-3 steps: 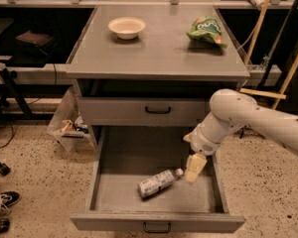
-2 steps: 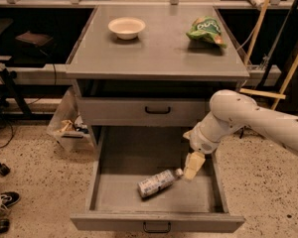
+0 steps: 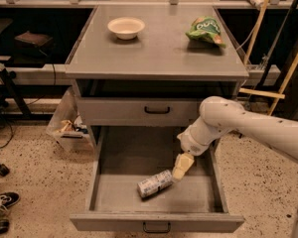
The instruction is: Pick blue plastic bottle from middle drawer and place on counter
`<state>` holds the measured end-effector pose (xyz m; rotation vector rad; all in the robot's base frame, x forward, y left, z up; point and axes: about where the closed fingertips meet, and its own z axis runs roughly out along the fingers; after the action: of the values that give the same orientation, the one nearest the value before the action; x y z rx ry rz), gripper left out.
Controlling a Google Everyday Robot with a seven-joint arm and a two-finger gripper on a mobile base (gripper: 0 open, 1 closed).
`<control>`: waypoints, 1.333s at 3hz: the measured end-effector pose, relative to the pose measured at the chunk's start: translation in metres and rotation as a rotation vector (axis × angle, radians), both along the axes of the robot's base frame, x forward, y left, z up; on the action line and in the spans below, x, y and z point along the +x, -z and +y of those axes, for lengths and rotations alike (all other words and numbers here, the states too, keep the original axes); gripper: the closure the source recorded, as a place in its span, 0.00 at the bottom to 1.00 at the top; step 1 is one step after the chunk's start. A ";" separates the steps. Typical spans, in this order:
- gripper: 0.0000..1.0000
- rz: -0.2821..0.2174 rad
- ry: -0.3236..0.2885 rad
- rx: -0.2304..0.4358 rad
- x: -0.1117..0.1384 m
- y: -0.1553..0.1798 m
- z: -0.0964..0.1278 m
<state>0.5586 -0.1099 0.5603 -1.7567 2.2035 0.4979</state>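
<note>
The blue plastic bottle [image 3: 155,183] lies on its side on the floor of the open middle drawer [image 3: 114,195], cap end toward the right. My gripper [image 3: 181,167] hangs from the white arm down inside the drawer, its tip right at the bottle's right end. The grey counter [image 3: 154,46] tops the cabinet above.
A white round bowl [image 3: 126,27] stands at the counter's back left and a green snack bag [image 3: 205,30] at its back right. The upper drawer [image 3: 139,112] is closed. A clear bin [image 3: 67,125] sits on the floor left of the cabinet. Wooden poles [image 3: 283,63] lean at the right.
</note>
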 end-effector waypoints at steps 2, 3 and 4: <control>0.00 -0.088 0.156 0.057 0.036 0.034 0.033; 0.00 -0.088 0.155 0.057 0.036 0.035 0.033; 0.00 -0.064 0.068 0.096 0.028 0.063 0.062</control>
<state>0.5862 -0.0474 0.4973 -1.6212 2.1505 0.5152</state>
